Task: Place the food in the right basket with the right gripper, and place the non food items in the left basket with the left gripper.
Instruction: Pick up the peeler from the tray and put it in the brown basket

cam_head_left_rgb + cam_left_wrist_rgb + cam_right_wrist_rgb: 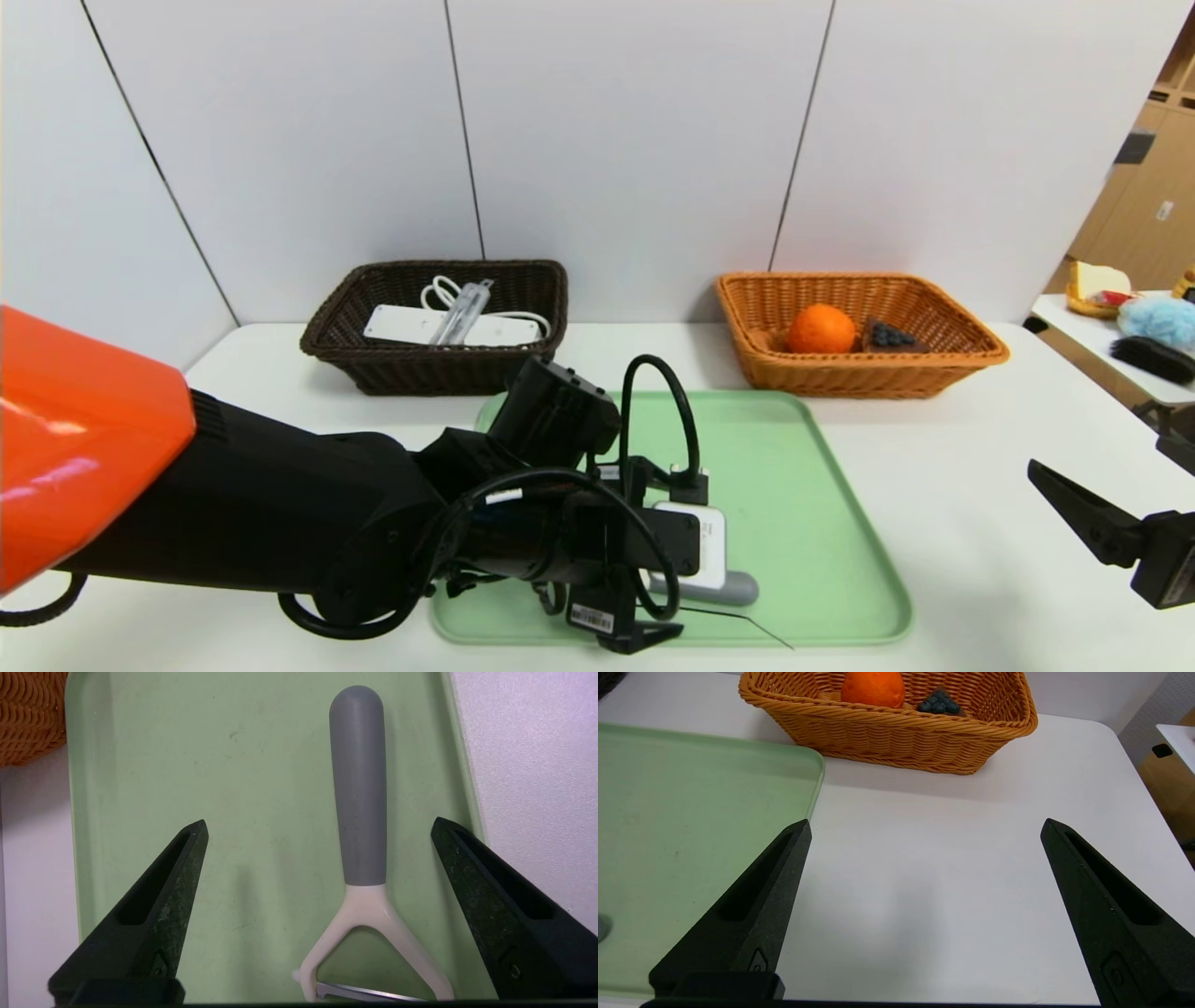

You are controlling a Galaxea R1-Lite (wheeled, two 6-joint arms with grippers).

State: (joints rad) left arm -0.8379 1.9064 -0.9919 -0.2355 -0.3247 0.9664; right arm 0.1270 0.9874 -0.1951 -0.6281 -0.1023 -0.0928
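Observation:
The white Y-peeler with a grey handle lies flat on the green tray. My left gripper hovers open over it, one finger on each side of the handle and neither touching. In the head view only the handle's end shows beyond my left wrist. The dark brown left basket holds the white power strip and a slim grey case. The orange-tan right basket holds the orange and the cake slice. My right gripper is open and empty over bare table, right of the tray.
The green tray lies in front of both baskets, which stand against the white wall. A side table with a brush and soft items stands at the far right. My left arm reaches across the table's front left.

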